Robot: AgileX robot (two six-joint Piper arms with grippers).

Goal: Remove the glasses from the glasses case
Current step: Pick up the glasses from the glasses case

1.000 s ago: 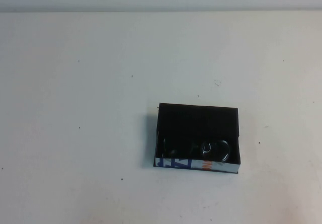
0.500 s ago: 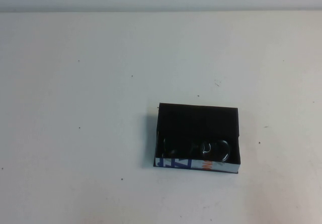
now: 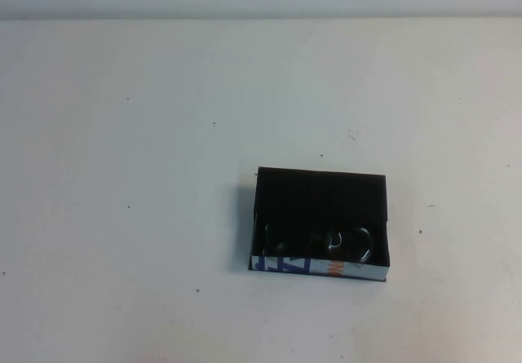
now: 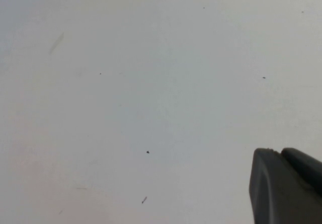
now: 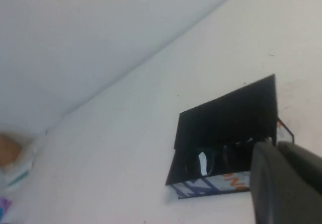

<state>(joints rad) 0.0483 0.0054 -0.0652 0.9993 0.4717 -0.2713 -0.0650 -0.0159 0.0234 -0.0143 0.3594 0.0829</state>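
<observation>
The glasses case [image 3: 320,220] sits open on the white counter [image 3: 147,175], right of center and toward the near edge in the high view. Its black interior faces up, and its white side, printed with blue and orange marks, faces the robot. The glasses [image 3: 318,242] lie inside the case, tucked against that printed near wall, with both lens rims catching a little light. They take up only the near strip of the box; the far part of the interior shows plain black.

Neither arm appears in the high view. The right end effector [image 5: 287,183] shows only as a dark finger at the edge of the right wrist view, hanging near the case's printed side with the glasses [image 5: 216,158] visible just beyond it. I cannot tell whether it is wide or narrow. The left end effector [image 4: 284,186] is likewise only a dark finger over bare, speckled counter, well apart from the case, and its state cannot be told either.
</observation>
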